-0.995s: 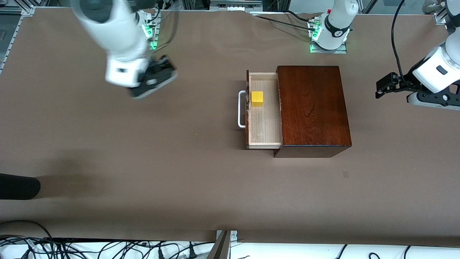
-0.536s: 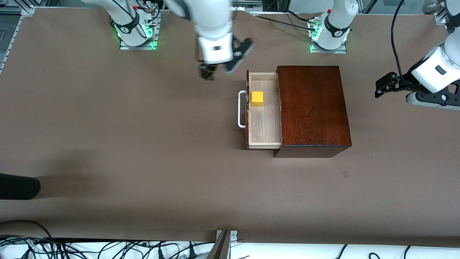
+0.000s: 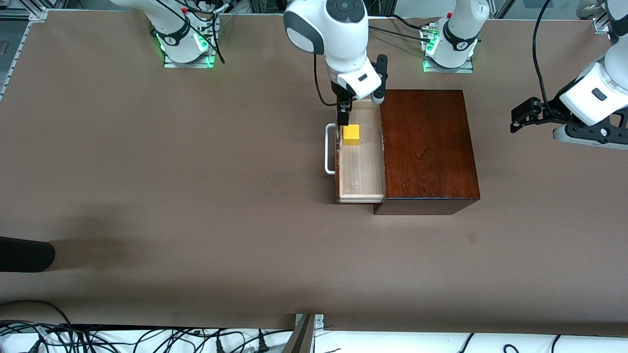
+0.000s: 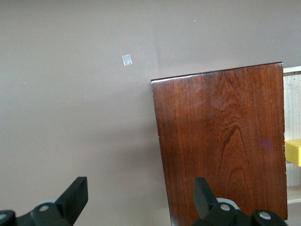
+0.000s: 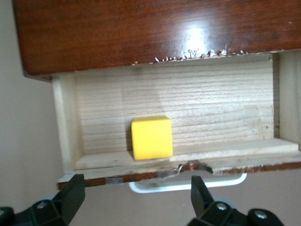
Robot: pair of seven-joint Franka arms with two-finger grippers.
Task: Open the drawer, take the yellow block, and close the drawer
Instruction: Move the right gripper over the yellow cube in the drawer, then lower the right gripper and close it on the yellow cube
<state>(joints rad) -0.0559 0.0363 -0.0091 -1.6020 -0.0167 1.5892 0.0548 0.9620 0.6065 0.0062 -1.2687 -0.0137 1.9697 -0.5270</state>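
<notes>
The drawer (image 3: 362, 169) stands pulled out of the mahogany box (image 3: 427, 147), with its white handle (image 3: 329, 149) toward the right arm's end of the table. The yellow block (image 3: 351, 134) lies in the tray against the drawer front. My right gripper (image 3: 342, 112) hangs open and empty over the drawer, just above the block. In the right wrist view the block (image 5: 151, 137) sits between my open fingertips (image 5: 71, 194), with the handle (image 5: 188, 184) beside it. My left gripper (image 3: 516, 120) waits open and empty above the table beside the box (image 4: 221, 141).
A small pale tape mark (image 3: 471, 238) lies on the brown table, nearer to the front camera than the box. A black object (image 3: 24, 254) pokes in at the right arm's end. Cables lie along the table's front edge (image 3: 147, 338).
My right arm has swung from the right arm's end of the table to over the open drawer. The drawer, the block and my left arm have stayed put.
</notes>
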